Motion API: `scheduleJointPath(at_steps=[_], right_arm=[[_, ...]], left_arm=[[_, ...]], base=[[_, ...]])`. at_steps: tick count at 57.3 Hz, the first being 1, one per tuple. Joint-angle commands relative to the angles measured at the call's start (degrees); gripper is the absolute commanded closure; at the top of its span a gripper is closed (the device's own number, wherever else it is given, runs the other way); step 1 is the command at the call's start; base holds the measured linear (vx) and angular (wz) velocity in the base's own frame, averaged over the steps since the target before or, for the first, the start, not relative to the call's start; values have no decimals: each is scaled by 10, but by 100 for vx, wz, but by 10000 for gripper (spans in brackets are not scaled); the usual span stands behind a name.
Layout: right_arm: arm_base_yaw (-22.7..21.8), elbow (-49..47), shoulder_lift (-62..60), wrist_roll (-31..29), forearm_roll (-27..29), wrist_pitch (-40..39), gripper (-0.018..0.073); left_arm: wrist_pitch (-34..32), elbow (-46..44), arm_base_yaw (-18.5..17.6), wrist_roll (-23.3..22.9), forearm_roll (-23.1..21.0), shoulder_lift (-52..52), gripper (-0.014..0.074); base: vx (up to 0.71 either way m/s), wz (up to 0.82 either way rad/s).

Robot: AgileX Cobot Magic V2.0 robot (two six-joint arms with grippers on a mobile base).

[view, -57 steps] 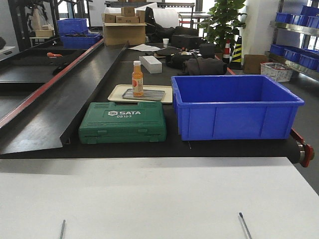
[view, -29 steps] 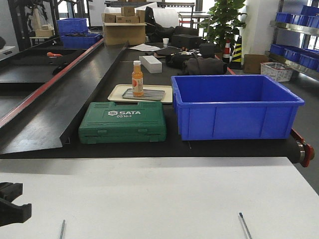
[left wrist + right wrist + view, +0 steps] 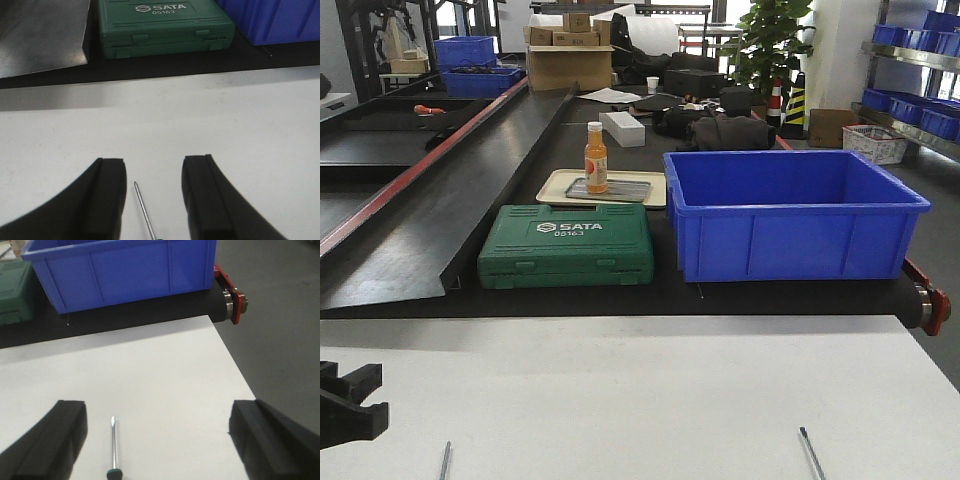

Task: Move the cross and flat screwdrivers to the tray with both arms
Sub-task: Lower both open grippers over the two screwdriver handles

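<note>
L gripper open, screwdriver shaft btwn jaws; R gripper spread wide, 2nd screwdriver btwn jaws.

White table. Left gripper pokes in at the left edge, fingers apart. Two thin shafts at the near edge: left screwdriver, right screwdriver. Beyond the far edge: green toolcase, blue crate, beige tray holding an upright orange bottle.

White table: left screwdriver lying flat, near left; right screwdriver lying flat, near right; well apart, shafts pointing far.
</note>
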Motion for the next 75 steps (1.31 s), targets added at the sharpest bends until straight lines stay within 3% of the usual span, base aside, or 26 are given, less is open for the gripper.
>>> scheduleJointPath(at_steps=[1,11,17,28,33,44,54,61,75], right_arm=[[-4,-21,-5,-7,41,-36,-155],[-4,-22,54,-113,55,88,-94],[-4,-22,125,-193,113,142,-46],[-4,-24,230,-309,246,143,-11],[-3,-42,273,-329,266,155,-11],[38,-143,363,-295,251,212,-11],[80,-230,442,-186,108,257,-11],[104,-279,490,-79,9,309,-7],[105,-292,541,-82,24,318,0]], left_arm=[[-49,-20,0,-1,-4,-9,153],[-33,-20,0,-8,-6,-9,153],[-6,-20,0,-8,-6,-9,153],[21,-20,0,-8,-6,-9,153],[20,-20,0,-8,-6,-9,153],[19,-20,0,-8,-6,-9,153],[19,-20,0,-6,-5,-9,153],[20,-20,0,-6,-5,-9,153],[22,-20,0,-6,-5,-9,153]], base=[[0,0],[0,0],[0,0],[0,0],[0,0],[0,0],[0,0],[0,0],[0,0]])
